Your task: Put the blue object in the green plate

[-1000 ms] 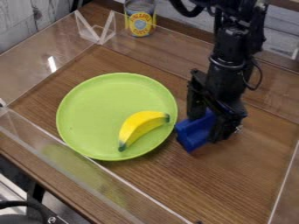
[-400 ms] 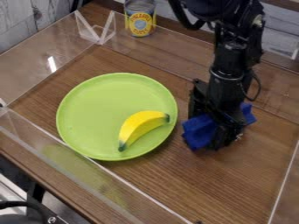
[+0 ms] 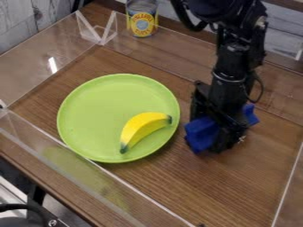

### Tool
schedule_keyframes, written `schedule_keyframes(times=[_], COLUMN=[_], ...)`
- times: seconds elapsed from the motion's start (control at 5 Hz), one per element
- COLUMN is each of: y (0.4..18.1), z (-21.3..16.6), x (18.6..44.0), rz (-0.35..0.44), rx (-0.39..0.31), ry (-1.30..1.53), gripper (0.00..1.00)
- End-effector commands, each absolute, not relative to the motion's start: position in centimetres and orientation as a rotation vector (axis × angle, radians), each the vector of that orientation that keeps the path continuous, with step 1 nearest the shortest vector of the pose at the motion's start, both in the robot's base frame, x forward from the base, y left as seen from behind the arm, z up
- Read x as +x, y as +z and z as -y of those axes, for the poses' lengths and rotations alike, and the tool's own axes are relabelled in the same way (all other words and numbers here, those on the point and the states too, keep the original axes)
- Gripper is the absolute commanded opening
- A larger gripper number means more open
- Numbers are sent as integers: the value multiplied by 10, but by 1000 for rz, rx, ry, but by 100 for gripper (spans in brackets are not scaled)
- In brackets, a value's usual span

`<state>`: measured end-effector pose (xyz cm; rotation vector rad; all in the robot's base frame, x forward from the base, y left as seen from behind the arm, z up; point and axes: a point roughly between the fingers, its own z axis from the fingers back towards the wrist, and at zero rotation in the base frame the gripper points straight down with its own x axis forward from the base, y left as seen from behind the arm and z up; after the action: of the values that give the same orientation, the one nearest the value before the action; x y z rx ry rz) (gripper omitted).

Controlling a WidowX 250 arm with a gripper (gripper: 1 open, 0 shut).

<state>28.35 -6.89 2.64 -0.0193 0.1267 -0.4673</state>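
Blue finger pads just right of green plate (image 3: 101, 108)

Robot arm (image 3: 236, 53): black throughout, narrow, jointed; angular segments with small pale glints. Dark cable looping at upper part. Gripper (image 3: 217, 117) black too, finger pads blue, chunky, uneven outline. Markings, screws: too small to tell.
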Motion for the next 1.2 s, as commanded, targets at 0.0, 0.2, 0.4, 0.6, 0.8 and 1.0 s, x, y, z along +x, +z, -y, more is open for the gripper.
schedule_keyframes(times=[0.0,0.2,0.4,0.6,0.8,1.0], y=[34,33,36,37,38,42], z=[67,67,67,67,68,67], x=[290,290,290,290,290,287], rz=[-99,-102,-105,-107,-110,-120], rx=[-20,-23,-26,-30,-33,-32], ry=[-450,-442,-435,-427,-420,-413], gripper=[100,0,0,0,0,0])
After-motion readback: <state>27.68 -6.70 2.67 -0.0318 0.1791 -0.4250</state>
